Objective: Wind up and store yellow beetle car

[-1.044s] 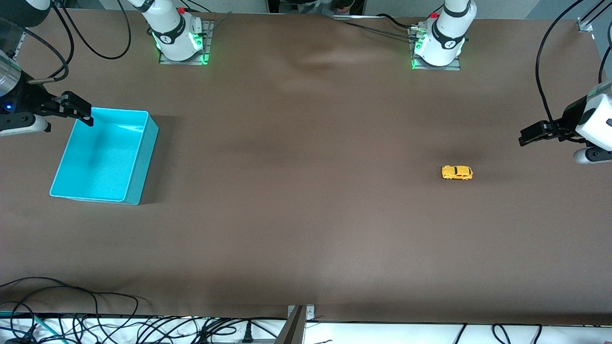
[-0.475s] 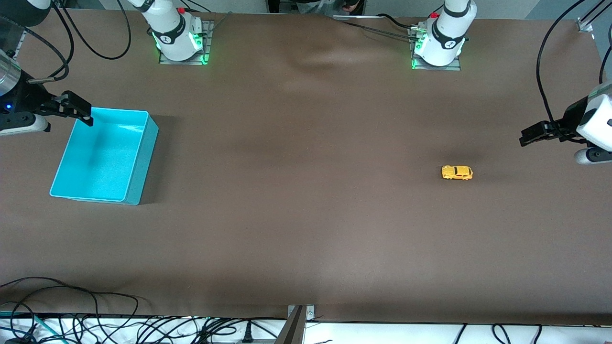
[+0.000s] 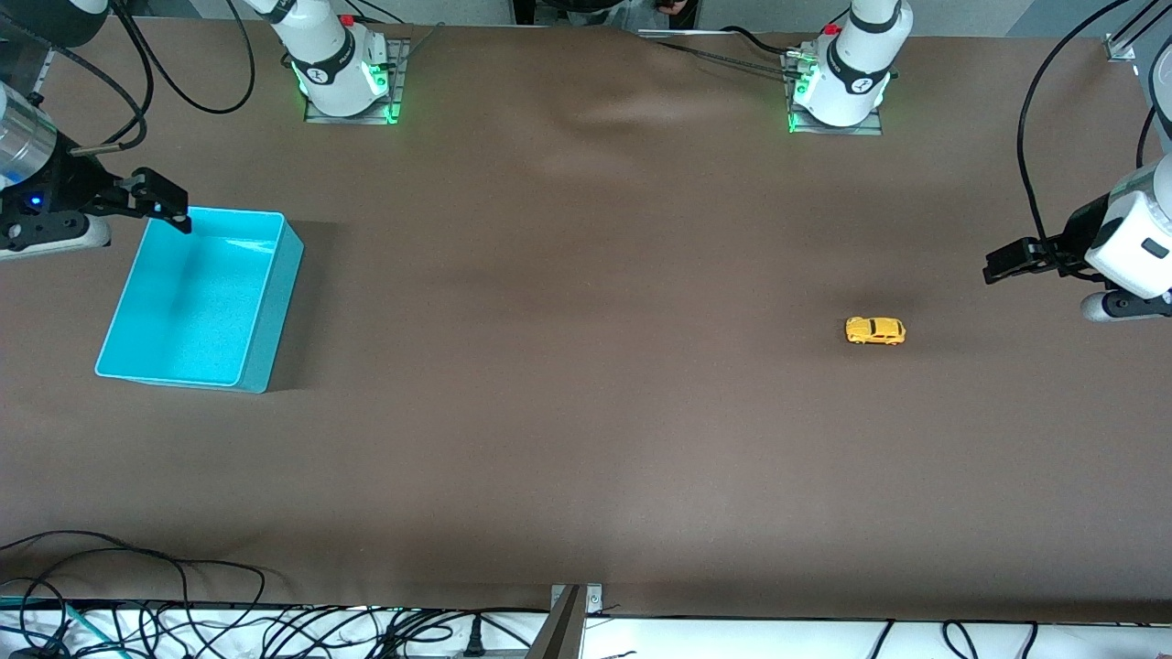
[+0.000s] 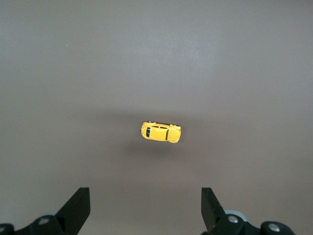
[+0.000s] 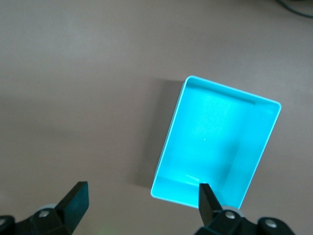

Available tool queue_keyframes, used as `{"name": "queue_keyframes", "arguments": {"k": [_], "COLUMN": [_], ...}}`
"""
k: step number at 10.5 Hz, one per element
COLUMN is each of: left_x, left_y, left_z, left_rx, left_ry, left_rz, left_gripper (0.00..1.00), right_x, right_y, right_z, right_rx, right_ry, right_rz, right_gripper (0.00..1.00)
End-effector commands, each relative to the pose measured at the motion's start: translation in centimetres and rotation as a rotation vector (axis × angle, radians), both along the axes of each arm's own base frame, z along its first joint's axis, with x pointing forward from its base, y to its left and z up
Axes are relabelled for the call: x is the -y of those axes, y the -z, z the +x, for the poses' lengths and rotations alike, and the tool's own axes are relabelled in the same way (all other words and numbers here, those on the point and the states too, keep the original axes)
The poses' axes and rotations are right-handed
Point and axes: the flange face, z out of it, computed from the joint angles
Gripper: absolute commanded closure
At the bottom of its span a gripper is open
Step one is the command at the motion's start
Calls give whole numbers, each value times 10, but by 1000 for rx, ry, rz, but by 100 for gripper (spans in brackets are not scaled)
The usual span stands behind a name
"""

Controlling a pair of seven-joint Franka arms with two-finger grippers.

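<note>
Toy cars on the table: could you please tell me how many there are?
1. The yellow beetle car sits on the brown table toward the left arm's end, apart from the turquoise bin, which looks empty; no other car is visible.

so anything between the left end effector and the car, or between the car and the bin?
Nothing visible. The left end effector hangs open over bare table toward its own end, with the yellow beetle car apart from it. Only brown table lies between the car and the turquoise bin, where the right end effector hovers open.
</note>
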Motion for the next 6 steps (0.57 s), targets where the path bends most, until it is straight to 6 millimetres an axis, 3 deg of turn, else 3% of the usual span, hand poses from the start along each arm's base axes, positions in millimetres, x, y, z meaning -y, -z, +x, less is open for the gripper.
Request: {"name": "queue_keyframes", "arguments": {"k": [1,4,6], "left_x": [-3,-3,2], "left_y": [-2,9,15], "left_z": [6,10,13], "left_rx": [16,-2,-11], "left_ry": [15,15,24], "left_rz": [-21,-22,-23], "left_gripper": [0,0,0], "right_x": [-6,-7,-20], "right_y": [-8,-3,-4], "right_z": [-5,-10,-12], "right_rx": [-19,-60,-71], "right_ry": [3,2,-25], "right_rz": [12,9,6], "right_gripper": [0,0,0]}}
